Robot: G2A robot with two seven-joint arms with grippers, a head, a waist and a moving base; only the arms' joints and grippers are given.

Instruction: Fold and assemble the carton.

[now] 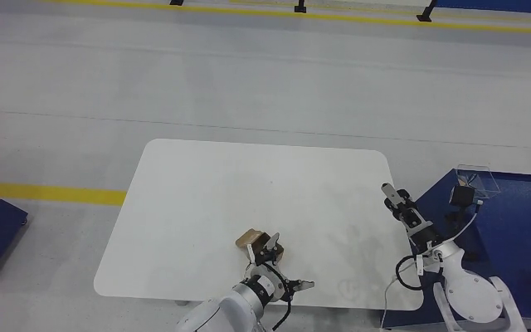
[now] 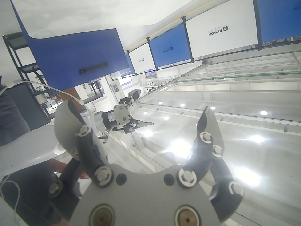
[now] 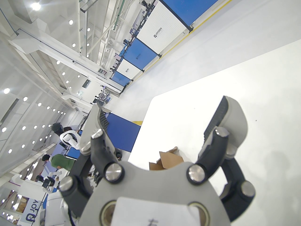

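A small brown carton, partly folded with loose flaps, lies on the white table near its front edge. My left gripper is just right of it, open wide; one finger is well above the carton. In the left wrist view my left gripper is open and holds nothing. My right gripper hovers near the table's right edge, well away from the carton. It stands open, with the carton lying farther off on the table.
A blue cabinet stands right of the table with a clear container on it. Another blue object sits off the table's left side. From the left wrist view, my right gripper shows clear of the blue cabinet.
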